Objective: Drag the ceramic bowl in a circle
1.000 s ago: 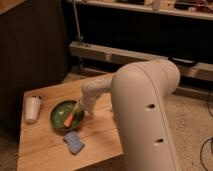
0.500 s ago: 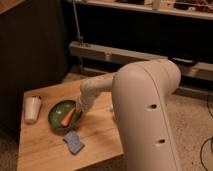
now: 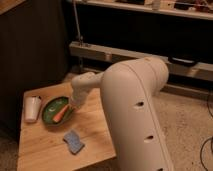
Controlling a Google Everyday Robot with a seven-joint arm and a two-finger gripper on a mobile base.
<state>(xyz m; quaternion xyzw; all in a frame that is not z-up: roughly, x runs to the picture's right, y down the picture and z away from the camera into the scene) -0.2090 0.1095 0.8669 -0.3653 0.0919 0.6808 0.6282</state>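
Closed tool point(image 3: 72, 106) at ceramic bowl point(image 3: 50, 111) on wooden table point(image 3: 95, 136).

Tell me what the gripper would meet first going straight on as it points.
Most likely the ceramic bowl: the gripper points down at its right rim, apparently touching it, with the table right beneath.

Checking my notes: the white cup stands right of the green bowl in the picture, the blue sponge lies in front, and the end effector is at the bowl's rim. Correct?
One slip: the camera view shows the white cup left of the green bowl. The blue sponge in front and the end effector at the bowl's rim are right.
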